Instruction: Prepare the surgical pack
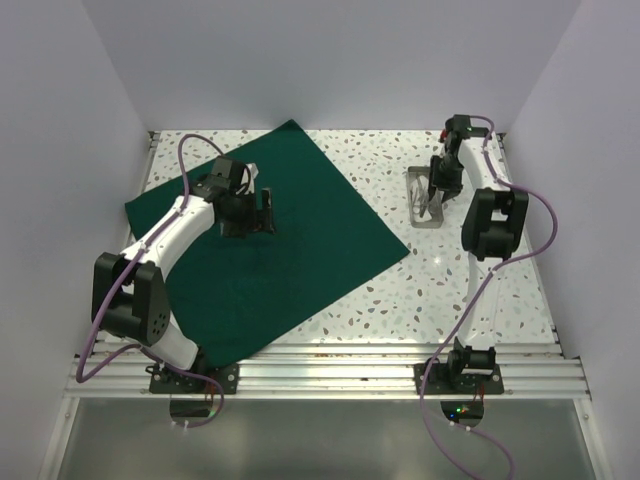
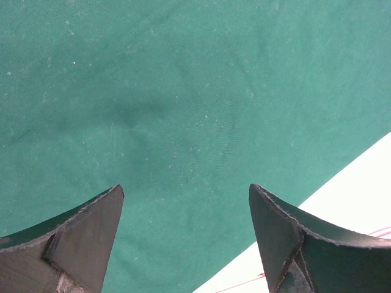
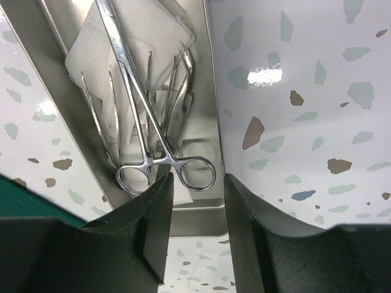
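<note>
Over the spread green cloth [image 1: 300,250], your left gripper [image 2: 186,192] hangs wide open, holding nothing. At far right, your right gripper [image 3: 198,178] sits narrowly parted and empty above the near end of the silver tray [image 3: 211,91], which holds forceps [image 3: 139,104] and white pads [image 3: 156,27].

Looking down from behind the near edge over the whole surface [image 1: 430,290]; wrists close above cloth [image 2: 183,91] and far-right tray [image 3: 198,218], both also visible overhead.

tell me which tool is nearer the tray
Right. The right tool is right at the tray's end; the left tool hovers over the cloth, far from it.
</note>
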Controlling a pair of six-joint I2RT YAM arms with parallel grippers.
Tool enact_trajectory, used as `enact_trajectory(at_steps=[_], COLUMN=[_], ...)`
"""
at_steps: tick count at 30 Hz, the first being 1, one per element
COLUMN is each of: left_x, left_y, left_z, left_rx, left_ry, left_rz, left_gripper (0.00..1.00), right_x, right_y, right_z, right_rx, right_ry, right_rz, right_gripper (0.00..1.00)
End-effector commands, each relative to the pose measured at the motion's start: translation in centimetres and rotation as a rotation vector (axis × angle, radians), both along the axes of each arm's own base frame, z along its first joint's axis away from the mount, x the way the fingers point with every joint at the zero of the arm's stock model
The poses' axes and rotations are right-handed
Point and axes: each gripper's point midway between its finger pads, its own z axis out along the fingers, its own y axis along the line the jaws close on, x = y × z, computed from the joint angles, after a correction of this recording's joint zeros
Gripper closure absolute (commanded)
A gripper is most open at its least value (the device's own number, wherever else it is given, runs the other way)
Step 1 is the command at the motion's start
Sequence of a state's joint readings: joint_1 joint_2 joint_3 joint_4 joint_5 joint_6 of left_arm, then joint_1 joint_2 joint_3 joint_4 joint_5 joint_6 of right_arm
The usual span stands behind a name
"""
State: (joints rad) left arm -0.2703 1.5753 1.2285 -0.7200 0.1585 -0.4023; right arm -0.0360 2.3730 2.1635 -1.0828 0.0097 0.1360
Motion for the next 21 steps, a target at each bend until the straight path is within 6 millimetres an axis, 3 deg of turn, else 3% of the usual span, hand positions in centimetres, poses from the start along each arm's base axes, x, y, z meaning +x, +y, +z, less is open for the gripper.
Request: enact_trajectory(at_steps=[1, 11, 17, 21], left_x=[0.2, -0.5, -1.2, -1.5], left_y=[-0.1, 0.1, 0.7, 0.5], left_z=[0.3, -0.1, -0.1, -0.4], left_rx=[-0.02, -0.017, 0.005, -0.007], left_ry=[-0.012, -0.001, 0.0, 0.011], left_rz=[0.002, 0.005, 0.015, 0.016], left_gripper=[0.13, 0.14, 0.14, 0.14], right_x=[0.6, -0.2, 0.7, 1.1], right_y=[-0.2, -1.2, -0.5, -1.2], right_z=[4.0, 1.4, 3.1, 4.0], right_rx=[-0.004, -0.022, 0.012, -0.025], right_ry=[-0.097, -0.026, -0.083, -0.106], right_rz=[-0.019, -0.042, -0.038, -0.047], right_gripper=[0.57, 0.63, 0.65, 0.65])
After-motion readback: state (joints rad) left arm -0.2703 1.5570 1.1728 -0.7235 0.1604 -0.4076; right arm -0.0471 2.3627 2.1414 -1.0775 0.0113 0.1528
